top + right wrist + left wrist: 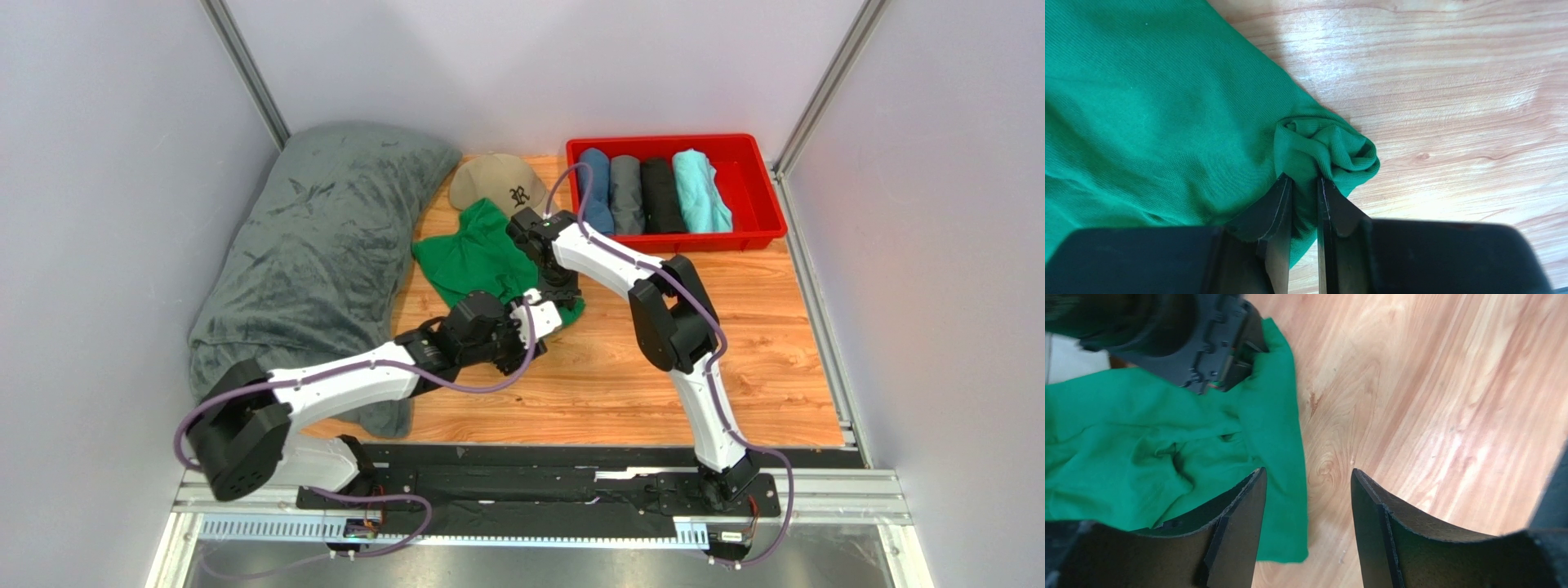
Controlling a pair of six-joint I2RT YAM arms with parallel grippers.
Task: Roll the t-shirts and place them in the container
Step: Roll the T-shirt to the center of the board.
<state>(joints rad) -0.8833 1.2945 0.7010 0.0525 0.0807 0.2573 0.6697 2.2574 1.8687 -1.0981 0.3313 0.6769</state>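
Wide open, the left claw [1308,478] hung over the green tee [1137,453] mid-tabletop; the right claw [1304,184] pinched its bunched corner. Four rolled tees [650,194] lay in the red bin [711,241] at the far right corner; only green was left.

One thing to read from here: a dark emblem [520,194] stitched on the front panel of the tan cap [491,181], lying at about eleven o'clock on the wooden table [761,368]. It looks like a single ornate capital R, though it is too small to be sure.
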